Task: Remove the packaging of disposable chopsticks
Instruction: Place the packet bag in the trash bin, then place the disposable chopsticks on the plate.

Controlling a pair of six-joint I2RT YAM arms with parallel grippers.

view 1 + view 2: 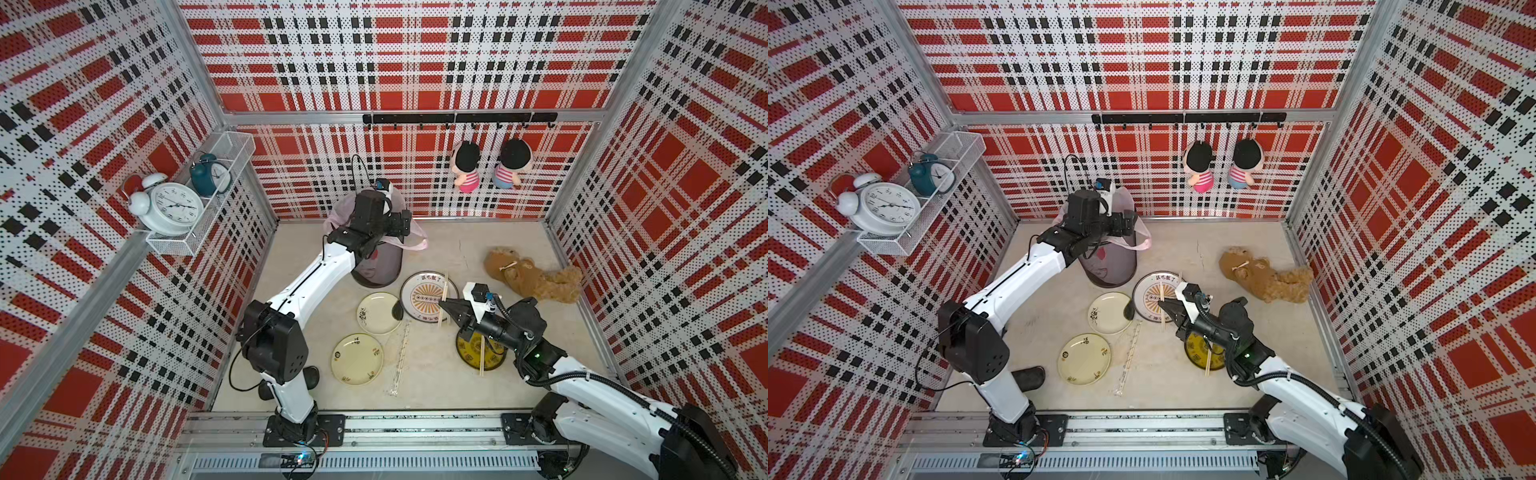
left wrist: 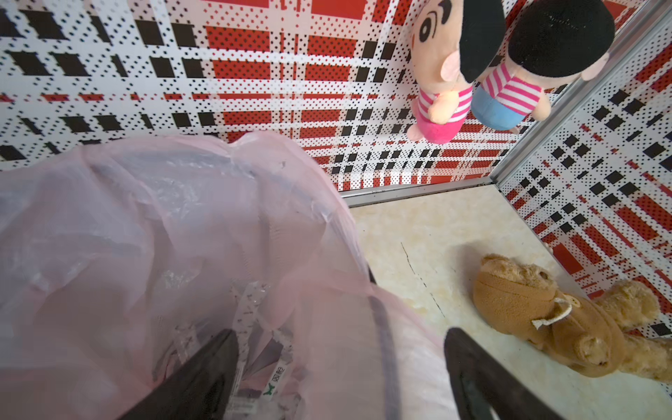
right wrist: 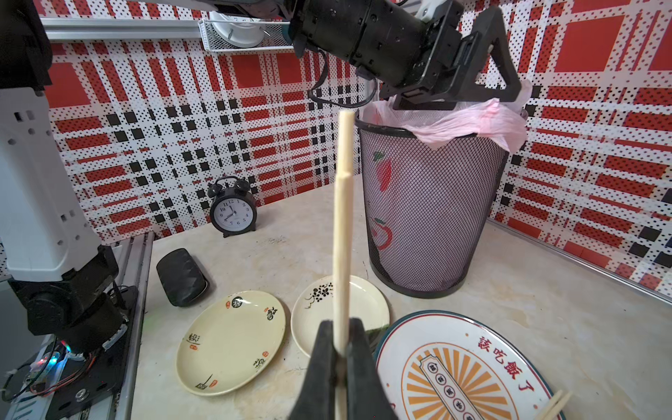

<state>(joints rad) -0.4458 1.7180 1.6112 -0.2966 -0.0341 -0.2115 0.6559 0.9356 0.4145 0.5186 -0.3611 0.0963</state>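
The left claw [image 2: 338, 342] hangs wide apart over the bin [image 3: 432, 218] (wrappers [image 2: 254, 320] lie inside), likely to drop trash. The right claw [image 3: 340, 327] is clamped on bare chopsticks [image 3: 343, 218].

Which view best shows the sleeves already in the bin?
Left wrist: it looks into the pink liner, where printed sleeves lie. In both top views the left arm blocks the bin opening; right wrist shows only its mesh wall.

Looks like a robot test booth in a lab: plaid perforated walls [image 1: 415, 54] on metal frame [image 1: 291, 118], two arms [image 1: 307, 274] bolted to a floor rail [image 1: 415, 432], dolls [image 1: 466, 166] and clocks [image 1: 174, 208] placed around.
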